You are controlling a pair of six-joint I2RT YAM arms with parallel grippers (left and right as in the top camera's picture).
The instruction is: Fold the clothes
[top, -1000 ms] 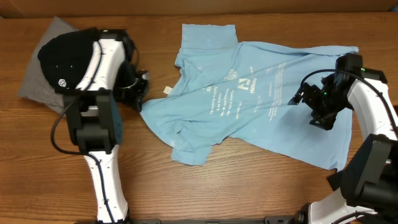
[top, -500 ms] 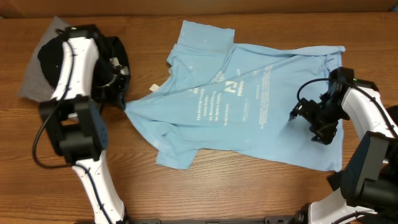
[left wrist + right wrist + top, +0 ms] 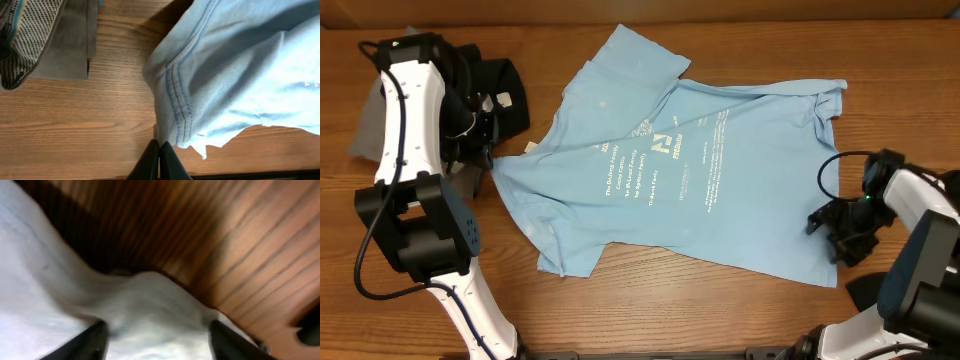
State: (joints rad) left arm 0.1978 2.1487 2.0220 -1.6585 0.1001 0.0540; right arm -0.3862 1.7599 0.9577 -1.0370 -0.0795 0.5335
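Nearest the robot, the right tool sits low at the hem end of the light blue T-shirt. Its jaws stand partly apart with a raised ridge of cloth between them. As far as the blurred wrist view shows, nothing is clamped. If they close on that ridge alone, they may catch only a thin pinch near the edge. That pinch could slide out under a pull, or bunch the hem instead of flattening it.

Farther off, at the shirt's opposite end, the left tool is fully closed, with the shirt's stitched edge pinched at its tips. So small a hold could slip if both ends are tensioned. The shirt lies skewed and wrinkled on the tabletop.

Farthest, just beyond that pinched end of the shirt, lie a black garment and a grey garment. Dragging the shirt that way could snag them.
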